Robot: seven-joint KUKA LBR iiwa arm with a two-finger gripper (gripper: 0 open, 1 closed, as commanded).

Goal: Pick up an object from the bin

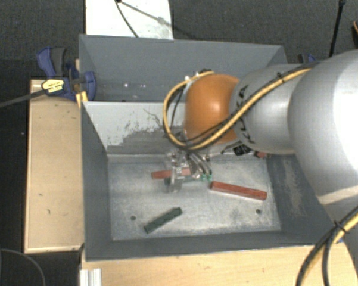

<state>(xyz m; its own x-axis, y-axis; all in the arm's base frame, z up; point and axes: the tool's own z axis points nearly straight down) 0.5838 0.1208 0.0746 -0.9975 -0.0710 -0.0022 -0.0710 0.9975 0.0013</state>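
Note:
My gripper (177, 180) hangs low over the middle of the bin floor, below the orange cover. A small red-brown piece (161, 174) pokes out to its left, lying at the fingers; whether they grip it is hidden. A long red-brown bar (238, 190) lies just right of the gripper, slanting down to the right. A small green bit (207, 176) shows beside the gripper's right side. A dark green bar (162, 219) lies in front of the gripper, near the bin's front wall.
The arm and its orange cover with yellow and black cables fill the bin's right and back. A tiny dark speck (133, 219) lies left of the green bar, another (258, 211) at the front right.

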